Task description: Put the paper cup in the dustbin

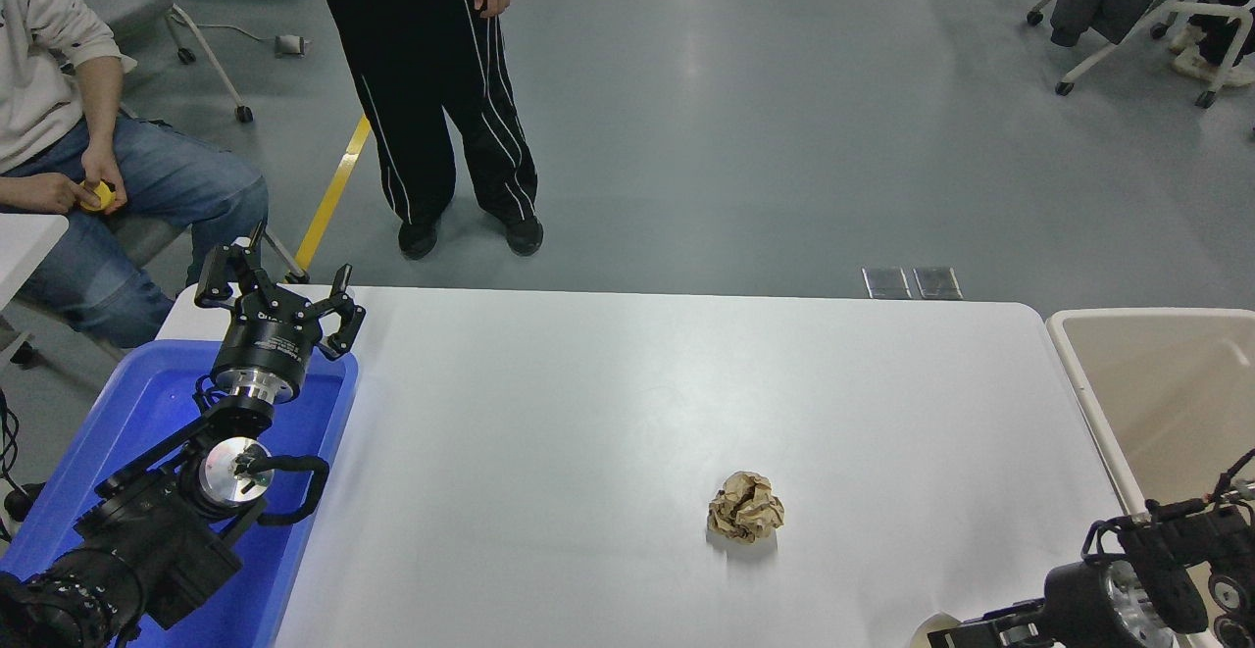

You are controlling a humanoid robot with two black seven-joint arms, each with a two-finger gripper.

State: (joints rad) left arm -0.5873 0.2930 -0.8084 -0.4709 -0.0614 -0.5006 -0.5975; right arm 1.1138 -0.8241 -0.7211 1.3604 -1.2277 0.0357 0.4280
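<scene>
Only an off-white sliver of the paper cup (929, 625) shows, at the bottom edge of the table near its front right. My right gripper (966, 631) lies right beside it, mostly cut off by the picture's bottom edge, so I cannot tell its hold. The right arm's wrist (1118, 601) sits at the lower right corner, in front of the dustbin (1077, 380), a beige tub off the table's right end. My left gripper (276, 297) is open and parked over the blue tub.
A crumpled brown paper ball (745, 507) lies on the white table (627, 413), up and left of the cup. The blue tub (147, 403) stands at the left end. One person stands beyond the far edge and another sits at the far left.
</scene>
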